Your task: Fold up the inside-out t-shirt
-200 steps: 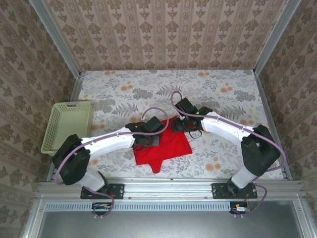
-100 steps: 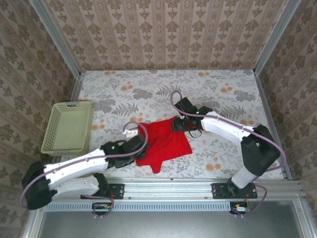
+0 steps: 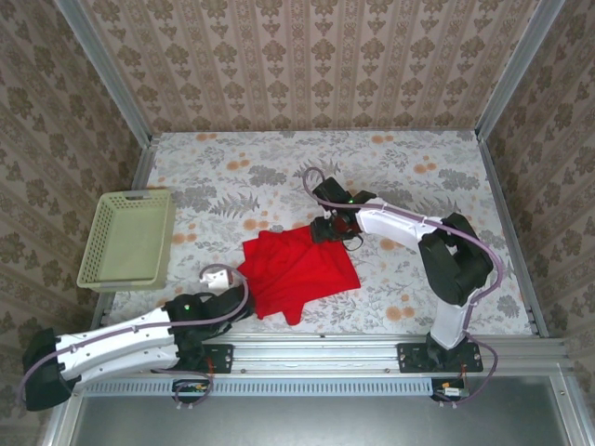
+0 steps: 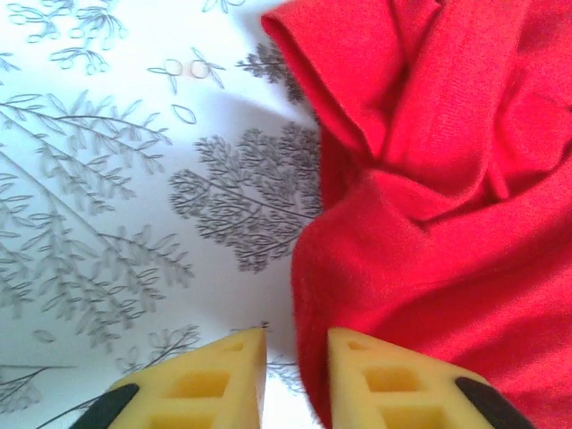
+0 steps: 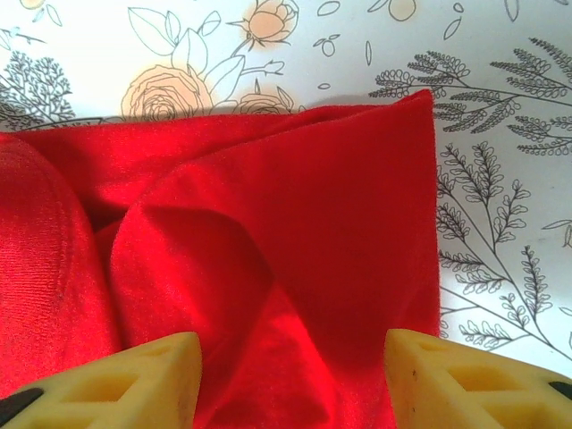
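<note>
From above, the red t-shirt (image 3: 299, 269) lay crumpled a little toward 6 o'clock of the middle of the flowered tabletop (image 3: 409, 177). A pale yellow-green basket (image 3: 125, 237) stood well apart at the shirt's 9 o'clock, against the tabletop's edge. Patterned walls (image 3: 307, 56) closed in three sides, and a metal rail (image 3: 316, 346) ran along the 6 o'clock edge. The left arm (image 3: 121, 339) lay low along that rail, with the left fingers (image 3: 240, 299) at the shirt's 8 o'clock edge. The right arm (image 3: 400, 223) reached in from 3 o'clock, with the right fingers (image 3: 323, 230) over the shirt's 1 o'clock corner. Nothing else lay between the arms and the cloth.

In the left wrist view, the yellow left fingers (image 4: 206, 389) stood a little apart at 6 o'clock. The edge of the t-shirt (image 4: 447, 179) ran down into the gap beside the right-hand finger, and no pinched cloth could be made out. Folds of red covered the 3 o'clock half, and grey fern prints marked the tabletop (image 4: 107, 179) at 9 o'clock.

In the right wrist view, the right fingers (image 5: 125, 380) were spread wide and held nothing. They stood to either side of a rumpled corner of the t-shirt (image 5: 268, 206). The tabletop (image 5: 500, 134) showed at 12 and 3 o'clock, with an orange rose print (image 5: 174, 89) just beyond the hem.
</note>
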### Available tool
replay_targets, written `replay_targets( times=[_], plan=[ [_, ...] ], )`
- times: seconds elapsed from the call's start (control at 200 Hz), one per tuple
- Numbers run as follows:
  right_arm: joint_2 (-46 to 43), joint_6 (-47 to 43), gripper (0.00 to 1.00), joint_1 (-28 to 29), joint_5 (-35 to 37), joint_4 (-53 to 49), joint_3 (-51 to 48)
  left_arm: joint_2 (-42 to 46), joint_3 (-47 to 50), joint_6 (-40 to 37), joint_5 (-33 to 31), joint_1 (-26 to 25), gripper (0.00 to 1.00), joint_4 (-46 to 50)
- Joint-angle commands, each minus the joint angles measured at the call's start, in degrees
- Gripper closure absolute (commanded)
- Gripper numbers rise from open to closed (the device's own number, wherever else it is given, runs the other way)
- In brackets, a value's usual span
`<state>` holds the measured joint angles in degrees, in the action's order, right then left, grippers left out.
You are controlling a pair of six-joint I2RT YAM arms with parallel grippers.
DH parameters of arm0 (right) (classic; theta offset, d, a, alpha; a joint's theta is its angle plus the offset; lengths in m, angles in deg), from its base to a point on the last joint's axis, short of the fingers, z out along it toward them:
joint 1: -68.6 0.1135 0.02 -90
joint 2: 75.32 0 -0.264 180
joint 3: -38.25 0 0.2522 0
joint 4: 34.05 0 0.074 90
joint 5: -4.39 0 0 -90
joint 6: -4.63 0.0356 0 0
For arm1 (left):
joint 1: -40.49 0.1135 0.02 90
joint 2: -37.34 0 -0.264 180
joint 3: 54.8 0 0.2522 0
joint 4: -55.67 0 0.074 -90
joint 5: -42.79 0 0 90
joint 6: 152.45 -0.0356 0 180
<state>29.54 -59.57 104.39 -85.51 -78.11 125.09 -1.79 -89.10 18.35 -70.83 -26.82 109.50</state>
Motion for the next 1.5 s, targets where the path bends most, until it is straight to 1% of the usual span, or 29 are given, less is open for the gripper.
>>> replay_targets(
  times=[0.0,0.03,0.095,0.135,0.165,0.225,0.285,0.38,0.455,0.545,0.605,0.675,0.755,0.825,1.0,1.085,1.155,1.31,1.495],
  plan=[
    [0.67,-0.73,0.43,-0.02,-0.49,0.86,1.8,-0.79,-6.37,-8.73,-1.36,5.78,0.56,4.66],
    [0.61,-0.74,0.43,-0.02,-0.3,0.81,1.8,-2.39,-8.32,-13.57,0.96,9.71,0.5,3.32],
    [0.13,-0.61,0.43,-0.02,-0.1,0.91,1.57,-7.62,-13.15,-23.44,8.39,18.72,0.47,-0.01],
    [-0.18,-0.51,0.43,-0.02,-0.1,0.95,1.39,-11.68,-16.16,-28.21,12.46,22.32,0.43,-2.23],
    [-0.47,-0.42,0.43,-0.02,-0.04,0.95,1.22,-15.21,-18.63,-31.25,13.97,24.05,0.39,-2.98],
    [-0.91,-0.34,0.43,0.01,0.14,0.95,0.85,-23.23,-24.2,-36.55,14.12,25.48,0.35,-3.44],
    [-1.38,-0.4,0.43,-0.02,0.54,0.86,0.42,-31.34,-30.18,-40.03,13.83,26.24,0.33,-2.83],
    [-2.11,-0.39,0.43,-0.02,0.95,0.9,-0.38,-41.27,-36.83,-41.75,15.14,27.58,0.33,-3.74],
    [-2.77,-0.25,0.43,-0.02,0.98,1.17,-1.28,-47.12,-40.19,-41.97,16.18,28.43,0.37,-5.08],
    [-3.31,-0.09,0.43,-0.02,0.93,1.47,-2.05,-52.73,-43.57,-41.63,16.03,29.56,0.46,-4.93],
    [-3.53,-0.14,0.43,0.0,0.95,1.78,-2.61,-55.61,-45.03,-41.81,16.42,30.33,0.53,-5.36],
    [-3.56,-0.14,0.43,-0.02,1.13,2.13,-3.09,-58.1,-46.11,-42.14,17.12,30.78,0.57,-6.73],
    [-3.21,-0.39,0.43,-0.11,1.05,2.6,-3.47,-60.18,-46.95,-42.75,17.83,31.41,0.61,-7.63],
    [-2.73,-0.56,0.43,-0.11,0.68,3.2,-3.71,-61.52,-47.32,-42.84,18.52,32.27,0.71,-7.78],
    [-1.65,-0.53,0.43,-0.55,0.68,3.67,-3.82,-61.44,-45.7,-43.39,19.73,34.06,0.9,-8.9],
    [-1.3,-0.49,0.43,-0.79,0.69,3.65,-3.62,-60.1,-44.55,-43.53,19.96,34.59,0.97,-9.24],
    [-1.26,-0.47,0.43,-0.81,0.67,3.55,-3.56,-58.73,-43.66,-43.66,20.14,35.04,1.0,-9.57],
    [-1.18,-0.48,0.43,-0.86,0.76,3.49,-3.39,-54.51,-41.32,-44.42,21.21,37.0,1.0,-9.81],
    [-0.47,-0.83,0.43,-0.89,0.56,3.67,-2.73,-46.12,-36.54,-46.4,24.46,40.93,1.0,-11.32]
  ],
)
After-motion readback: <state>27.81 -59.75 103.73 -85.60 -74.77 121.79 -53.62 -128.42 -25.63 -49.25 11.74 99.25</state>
